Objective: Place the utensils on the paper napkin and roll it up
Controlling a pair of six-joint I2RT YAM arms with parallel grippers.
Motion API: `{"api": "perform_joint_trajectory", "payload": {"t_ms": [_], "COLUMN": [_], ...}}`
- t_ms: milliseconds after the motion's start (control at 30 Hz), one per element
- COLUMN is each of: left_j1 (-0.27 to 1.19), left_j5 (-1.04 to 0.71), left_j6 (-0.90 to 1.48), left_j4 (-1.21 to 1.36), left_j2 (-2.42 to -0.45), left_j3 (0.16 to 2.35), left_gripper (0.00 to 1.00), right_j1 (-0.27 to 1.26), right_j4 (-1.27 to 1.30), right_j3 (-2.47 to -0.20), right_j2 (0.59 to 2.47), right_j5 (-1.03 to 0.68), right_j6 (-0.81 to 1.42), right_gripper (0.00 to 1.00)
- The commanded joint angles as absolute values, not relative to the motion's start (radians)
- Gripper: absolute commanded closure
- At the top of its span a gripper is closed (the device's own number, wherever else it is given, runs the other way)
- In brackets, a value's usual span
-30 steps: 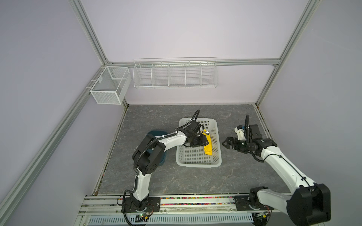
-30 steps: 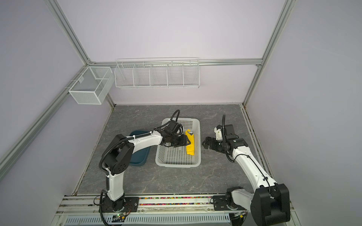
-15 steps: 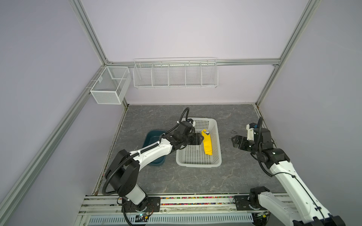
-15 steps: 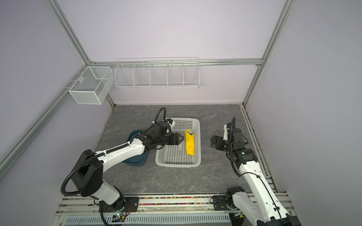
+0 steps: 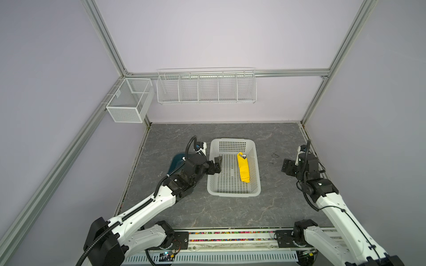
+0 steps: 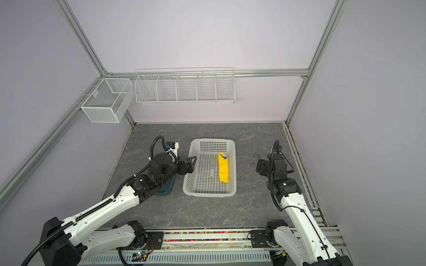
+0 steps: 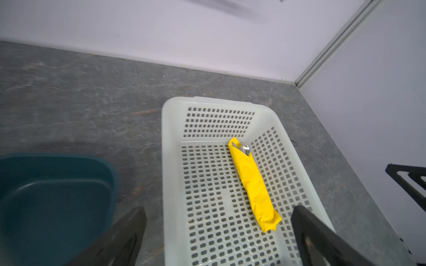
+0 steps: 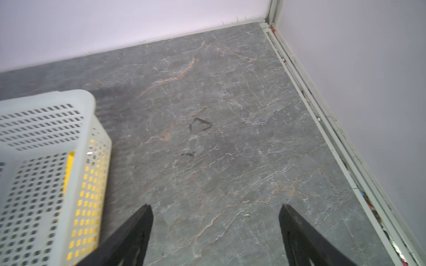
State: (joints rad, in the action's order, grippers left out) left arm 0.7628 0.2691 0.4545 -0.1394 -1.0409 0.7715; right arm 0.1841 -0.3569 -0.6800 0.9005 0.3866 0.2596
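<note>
The paper napkin (image 5: 244, 168) (image 6: 223, 169) (image 7: 252, 184) is a narrow yellow roll lying along the right side of the white perforated basket's floor. Through the basket wall it shows as a yellow strip (image 8: 70, 165). A shiny tip of the utensils (image 7: 244, 147) (image 5: 244, 157) pokes out of the roll's far end; the rest is hidden inside. My left gripper (image 5: 217, 164) (image 6: 190, 164) (image 7: 219, 213) stands open and empty over the basket's left rim, apart from the roll. My right gripper (image 5: 285, 167) (image 6: 259, 167) (image 8: 215, 209) is open and empty above bare table, right of the basket.
The white basket (image 5: 232, 193) (image 6: 208, 193) (image 7: 164, 161) (image 8: 87, 99) sits mid-table. A dark teal tray (image 5: 176, 161) (image 6: 166, 186) (image 7: 53, 195) lies left of it, partly under my left arm. A wire rack (image 5: 206, 87) and a mesh box (image 5: 129, 101) hang on the walls.
My left gripper has let go of the yellow roll, opened wide and drawn back to the basket's left rim. My right arm has pulled back to the right. The roll stays in the basket.
</note>
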Motion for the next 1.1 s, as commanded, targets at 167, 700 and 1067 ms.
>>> {"api": "perform_joint_trajectory", "payload": {"t_ms": [167, 700, 1067], "left_j1": [0.649, 0.535, 0.420], "left_j5": [0.457, 0.502, 0.432], "left_j6": [0.410, 0.479, 0.484], "left_j4": [-0.239, -0.347, -0.355], "left_j2": [-0.827, -0.732, -0.808], "left_j3": [0.674, 0.627, 0.635], "left_gripper": [0.01, 0.01, 0.01], "right_j1": [0.181, 0.121, 0.052], "right_j4": [0.061, 0.846, 0.974], "right_j3": [-0.509, -0.303, -0.353], "right_j2": [1.004, 1.328, 1.557], "right_j5": [0.628, 0.343, 0.289], "right_j6": [0.090, -0.070, -0.027], "right_gripper": [0.11, 0.11, 0.11]}}
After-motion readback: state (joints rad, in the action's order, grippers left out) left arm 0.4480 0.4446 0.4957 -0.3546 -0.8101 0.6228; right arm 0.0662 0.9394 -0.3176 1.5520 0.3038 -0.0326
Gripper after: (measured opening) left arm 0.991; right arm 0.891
